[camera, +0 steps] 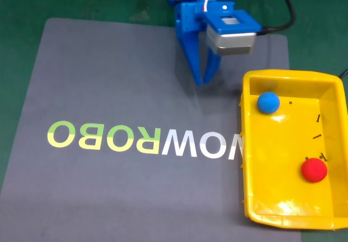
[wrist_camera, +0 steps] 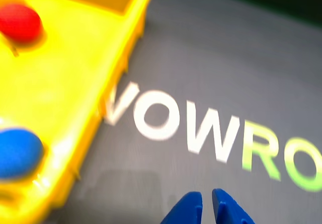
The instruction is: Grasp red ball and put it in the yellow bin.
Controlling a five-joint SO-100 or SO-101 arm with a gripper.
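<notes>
In the fixed view the red ball [camera: 314,170] lies near in the yellow bin [camera: 246,160], right; the gripper [camera: 204,79], fingers together, hangs far over the mat [camera: 109,79].

Colours on the grey mat [camera: 109,79]

Red ball [camera: 314,170], blue ball [camera: 268,101], bright yellow bin [camera: 247,198]; blue gripper [camera: 205,80]; white-to-lime lettering [camera: 147,140].
</notes>
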